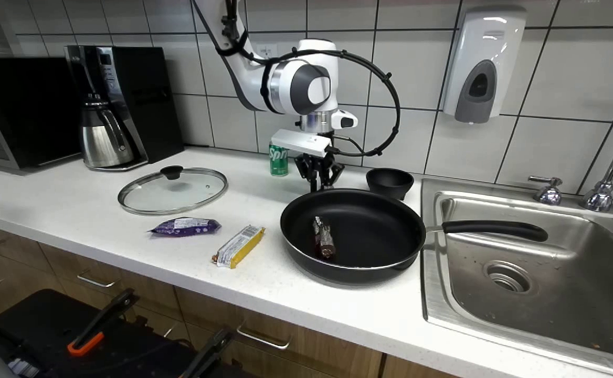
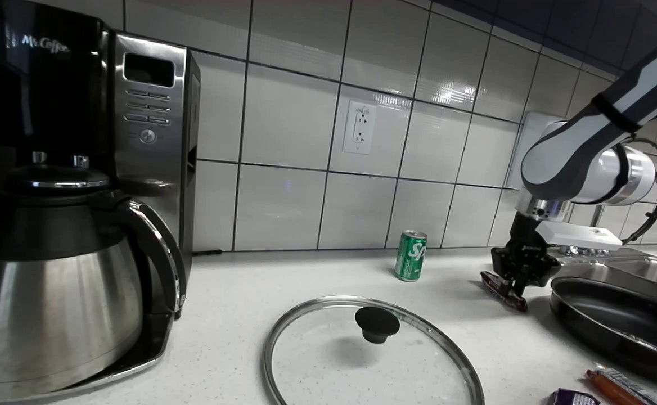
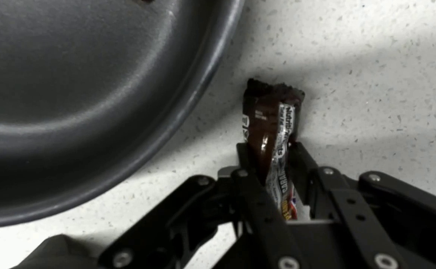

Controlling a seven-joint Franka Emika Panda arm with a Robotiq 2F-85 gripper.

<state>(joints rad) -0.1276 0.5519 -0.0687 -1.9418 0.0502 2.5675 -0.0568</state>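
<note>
Beside the pan (image 1: pixel 372 231), down at the counter (image 1: pixel 254 194), a brown bar (image 3: pixel 269 129) is pinched by its long sides in the claw (image 3: pixel 272 151); whether it rests there I cannot tell. Up the wrist view runs its long axis, crimped end at the top; in an exterior view it slants from upper left to lower right. It is glossy and dark, with a white nutrition strip and a bit of red and yellow. Arching from above, the arm (image 1: pixel 288 86) hangs the claw straight down.

White counter (image 1: pixel 86 210) under pan (image 1: pixel 374 236), glass lid (image 1: pixel 193 191), green can (image 1: pixel 278 161)
</note>
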